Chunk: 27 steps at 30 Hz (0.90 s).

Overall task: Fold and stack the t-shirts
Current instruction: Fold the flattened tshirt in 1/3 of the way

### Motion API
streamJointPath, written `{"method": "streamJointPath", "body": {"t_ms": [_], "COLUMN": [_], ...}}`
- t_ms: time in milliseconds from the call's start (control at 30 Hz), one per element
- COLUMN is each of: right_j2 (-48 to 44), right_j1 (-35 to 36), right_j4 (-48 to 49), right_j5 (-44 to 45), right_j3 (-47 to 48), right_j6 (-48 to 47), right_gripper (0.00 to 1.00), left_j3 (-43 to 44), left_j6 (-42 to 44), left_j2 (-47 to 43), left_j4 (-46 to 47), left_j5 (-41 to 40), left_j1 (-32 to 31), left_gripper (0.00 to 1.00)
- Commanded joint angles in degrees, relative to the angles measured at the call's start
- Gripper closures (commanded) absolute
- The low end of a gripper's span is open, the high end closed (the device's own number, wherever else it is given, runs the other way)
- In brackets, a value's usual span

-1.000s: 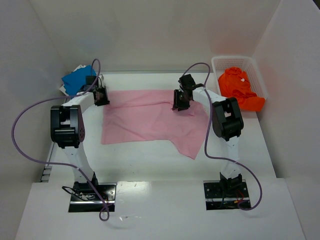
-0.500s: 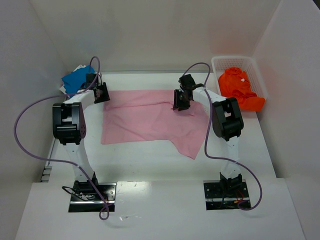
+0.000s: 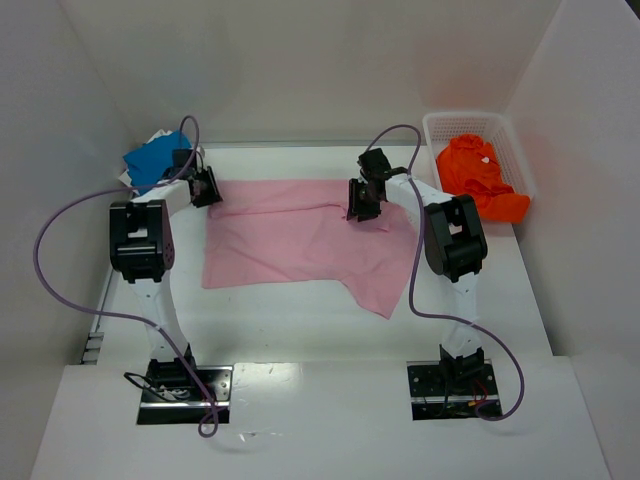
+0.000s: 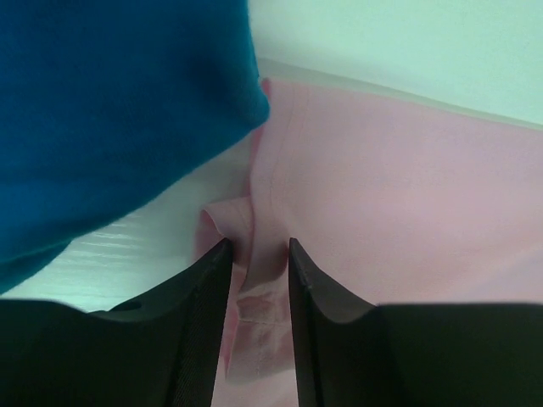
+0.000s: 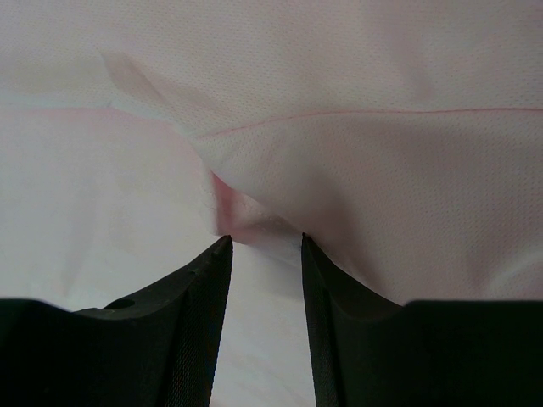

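The light pink t-shirt [image 3: 300, 235] lies spread flat in the middle of the table. My left gripper [image 3: 205, 189] is at its far left corner. In the left wrist view its jaws [image 4: 259, 246] stand open astride a small raised fold of the pink cloth [image 4: 407, 186]. The bright blue t-shirt [image 3: 150, 160] lies bunched just beyond that corner and fills the upper left of the wrist view [image 4: 110, 110]. My right gripper [image 3: 362, 205] is over the right part of the pink t-shirt. It is open, with a lifted fold of cloth [image 5: 382, 170] at its fingertips [image 5: 265, 242] and pink cloth between them. The orange t-shirt [image 3: 478, 178] lies crumpled in the basket.
A white mesh basket [image 3: 470, 122] stands at the far right corner, against the right wall. White walls close in the table on the left, far and right sides. Purple cables loop off both arms.
My left gripper has edged a little toward the far side at the pink shirt's corner, and its elbow has shifted. The right arm and the shirts have not moved.
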Motion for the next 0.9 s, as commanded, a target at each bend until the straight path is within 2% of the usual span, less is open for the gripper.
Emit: {"method": "streamJointPath", "body": {"t_ms": [0,267,400,600,867], "right_j2": [-2.6,-2.6,-2.6,-2.6,-2.6], "right_j1": [0.5,0.0,-0.5,-0.5,-0.5], "right_j4": [-1.1,-1.6,-1.6,-1.6,-1.6], "right_j5": [1.6,2.1,2.1,2.1,2.7], "right_j3": [1.7,1.7,1.7,1.2,1.2], "right_j6": [-1.0,-1.0,-1.5,-1.5,-1.5], "right_gripper": [0.55,0.54,0.54,0.54,0.54], "left_j3": [1.3,3.4,5.9,9.5,11.0], "left_j6": [-1.6,-2.8,-2.8,-1.8,-1.8], "left_j2": [0.9,3.1,4.5,6.5,8.7], "left_j4": [3.1,3.1,3.7,2.5,1.9], "left_j5": [2.5,3.1,3.6,4.7,6.4], "left_j1": [1.1,2.1,2.1,2.1,2.1], "left_gripper": [0.60,0.66,0.66,0.54,0.56]}}
